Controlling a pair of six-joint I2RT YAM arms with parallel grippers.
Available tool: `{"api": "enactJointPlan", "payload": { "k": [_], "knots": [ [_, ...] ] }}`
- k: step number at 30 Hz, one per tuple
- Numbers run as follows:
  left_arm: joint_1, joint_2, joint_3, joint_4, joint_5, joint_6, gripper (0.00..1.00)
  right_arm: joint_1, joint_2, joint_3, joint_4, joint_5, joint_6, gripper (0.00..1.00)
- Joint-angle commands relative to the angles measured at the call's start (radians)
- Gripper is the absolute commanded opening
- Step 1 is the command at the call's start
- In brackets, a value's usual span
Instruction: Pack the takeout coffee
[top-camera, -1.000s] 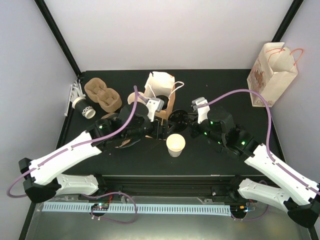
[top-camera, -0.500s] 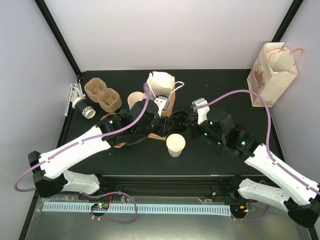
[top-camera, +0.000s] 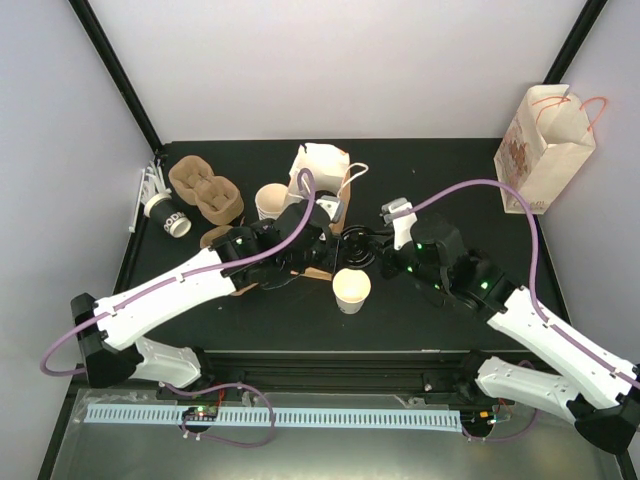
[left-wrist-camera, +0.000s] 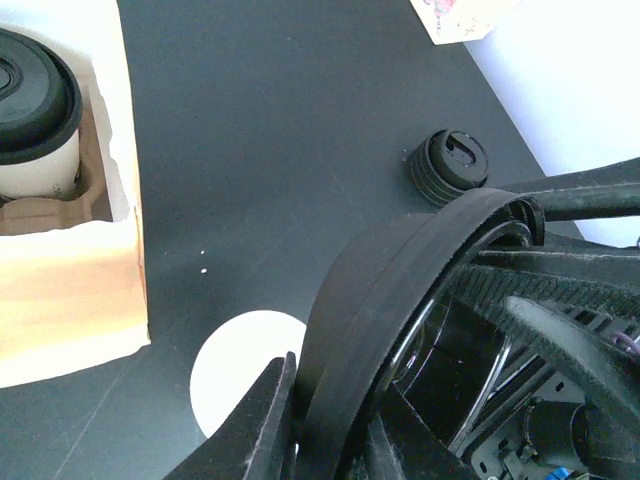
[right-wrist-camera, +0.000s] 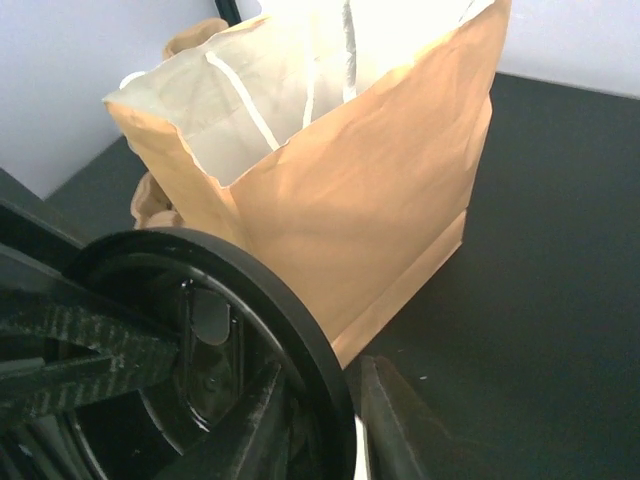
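While left gripper (left-wrist-camera: 330, 450) and right gripper (right-wrist-camera: 322, 430) both pinched rim of round black plastic lid (top-camera: 355, 246), uncapped white paper cup (top-camera: 352, 288) stood nearby; one lidded white paper cup (left-wrist-camera: 35, 120) sat packed in brown paper bag (left-wrist-camera: 70, 290); capping, bagging rest judged left.

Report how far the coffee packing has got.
Done: one lidded cup sits in a carrier inside the open brown bag. In hand: the left gripper and right gripper both grip one black lid beside the bag. Left: two open cups need lids, and a cup of white sticks stands at far left; none is bagged.
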Motion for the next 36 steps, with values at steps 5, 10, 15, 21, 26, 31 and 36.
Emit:
{"api": "enactJointPlan", "payload": {
  "k": [5,10,15,21,26,31,36],
  "knots": [
    [0.036,-0.045,-0.054,0.055,0.047,-0.021,0.07,0.006,-0.041,0.006,0.017,-0.035,0.013,0.53],
    [0.104,-0.106,-0.128,0.118,0.169,-0.032,0.06,0.007,-0.081,0.005,0.026,-0.109,0.008,0.74],
    [0.2,-0.14,-0.161,0.138,0.399,-0.044,0.06,0.007,-0.162,-0.042,0.089,-0.193,-0.006,0.94],
    [0.364,-0.216,-0.292,0.356,0.841,-0.209,0.06,0.008,-0.29,-0.159,0.272,-0.388,-0.152,1.0],
    [0.43,-0.251,-0.403,0.745,1.091,-0.517,0.06,0.006,-0.387,-0.247,0.498,-0.47,-0.265,1.0],
    [0.429,-0.263,-0.409,0.884,1.181,-0.69,0.06,0.007,-0.299,-0.142,0.465,-0.533,-0.43,1.0],
    [0.43,-0.268,-0.408,0.968,1.258,-0.807,0.06,0.006,-0.266,-0.138,0.524,-0.503,-0.612,1.0]
  ]
}}
